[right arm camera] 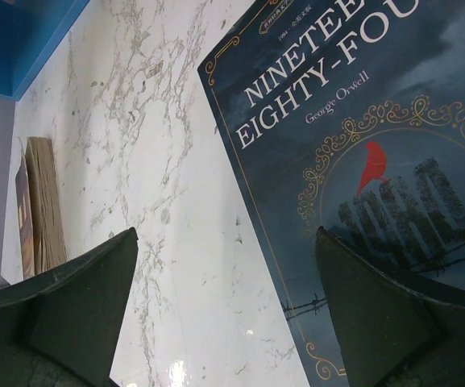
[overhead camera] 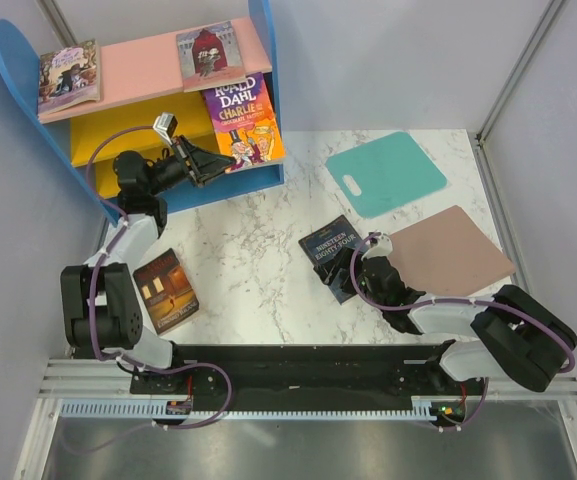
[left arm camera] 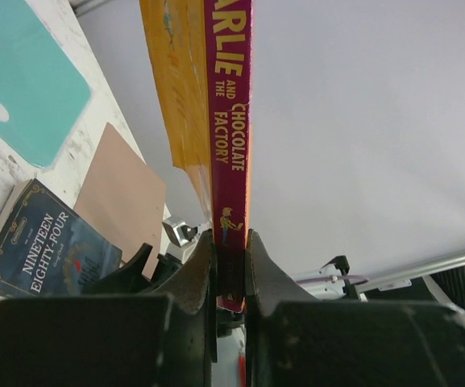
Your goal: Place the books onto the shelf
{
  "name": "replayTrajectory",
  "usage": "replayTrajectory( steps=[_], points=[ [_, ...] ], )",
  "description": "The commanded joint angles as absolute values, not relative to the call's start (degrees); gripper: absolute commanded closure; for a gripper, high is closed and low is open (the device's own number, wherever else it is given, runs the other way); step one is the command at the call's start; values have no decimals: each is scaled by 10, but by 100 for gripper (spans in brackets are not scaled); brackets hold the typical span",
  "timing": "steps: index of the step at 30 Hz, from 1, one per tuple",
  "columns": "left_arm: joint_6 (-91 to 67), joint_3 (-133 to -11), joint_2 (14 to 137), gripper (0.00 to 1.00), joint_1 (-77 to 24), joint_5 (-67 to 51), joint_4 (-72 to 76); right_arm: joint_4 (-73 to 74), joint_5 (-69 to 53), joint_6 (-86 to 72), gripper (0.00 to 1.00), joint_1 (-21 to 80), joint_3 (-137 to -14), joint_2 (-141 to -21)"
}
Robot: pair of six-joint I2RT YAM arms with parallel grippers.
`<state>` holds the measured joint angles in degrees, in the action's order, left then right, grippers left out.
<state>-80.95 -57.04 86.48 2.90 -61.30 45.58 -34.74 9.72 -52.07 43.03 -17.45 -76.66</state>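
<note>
Your left end effector (left arm camera: 230,266) clamps the thin, light Dahl book (left arm camera: 229,121) near its spine; right end effector (right arm camera: 226,314), apart: take the probably slippery Orwell book (right arm camera: 353,161) edgewise.

Left claw (left arm camera: 230,246) pinched tight, right claw (right arm camera: 226,242) wide.

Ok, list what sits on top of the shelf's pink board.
Two books lie flat on the pink board: a purplish-grey book at its left end and a dark red book at its right. The board beneath each is covered.
</note>
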Motion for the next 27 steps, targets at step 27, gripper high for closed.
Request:
replayTrajectory(
  steps=[27],
  points=[
    [-827,-616,882,98,48,-593,394,-323,88,-511,2,433,-185,-786]
  ],
)
